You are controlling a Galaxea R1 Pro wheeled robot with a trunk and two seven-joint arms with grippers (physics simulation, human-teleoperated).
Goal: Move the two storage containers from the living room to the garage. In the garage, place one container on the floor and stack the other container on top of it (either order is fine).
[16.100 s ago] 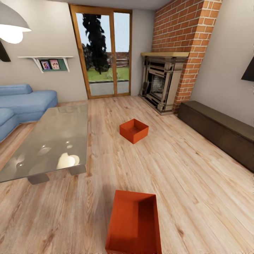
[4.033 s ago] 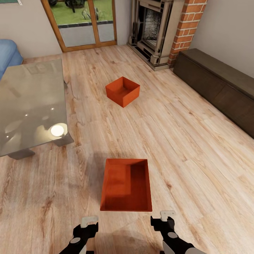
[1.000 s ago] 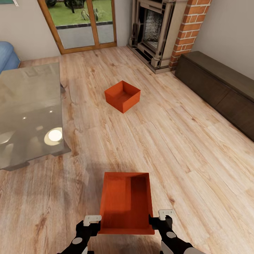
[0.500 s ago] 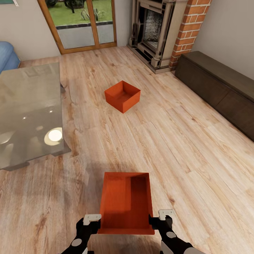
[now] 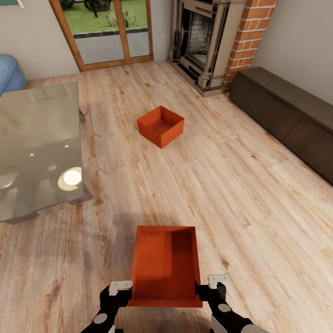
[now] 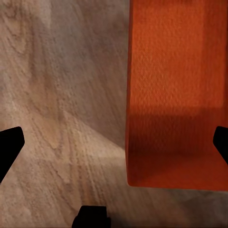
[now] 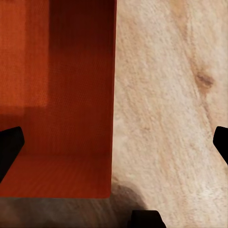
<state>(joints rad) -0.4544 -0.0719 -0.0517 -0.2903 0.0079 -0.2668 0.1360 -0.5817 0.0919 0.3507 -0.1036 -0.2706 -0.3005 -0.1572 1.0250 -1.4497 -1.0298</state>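
Two orange-red storage containers stand on the light wood plank floor of the living room. The near container (image 5: 165,266) is right in front of me, the far container (image 5: 160,126) a few steps ahead. My left gripper (image 5: 122,291) is at the near container's near left corner and is open. In the left wrist view the container (image 6: 175,95) has its left wall between the spread fingers of the left gripper (image 6: 114,145). My right gripper (image 5: 211,287) is open at the near right corner. The right wrist view shows the container (image 7: 57,95) with its right wall between the fingers of the right gripper (image 7: 114,142).
A glass coffee table (image 5: 32,143) stands to the left, with a blue sofa (image 5: 9,76) behind it. The brick fireplace (image 5: 203,41) and wood-framed glass doors (image 5: 106,32) are at the far end. A dark low cabinet (image 5: 286,115) runs along the right wall.
Over the last second nothing has visibly moved. Since four seconds ago both grippers have come forward from short of the near container to its near corners.
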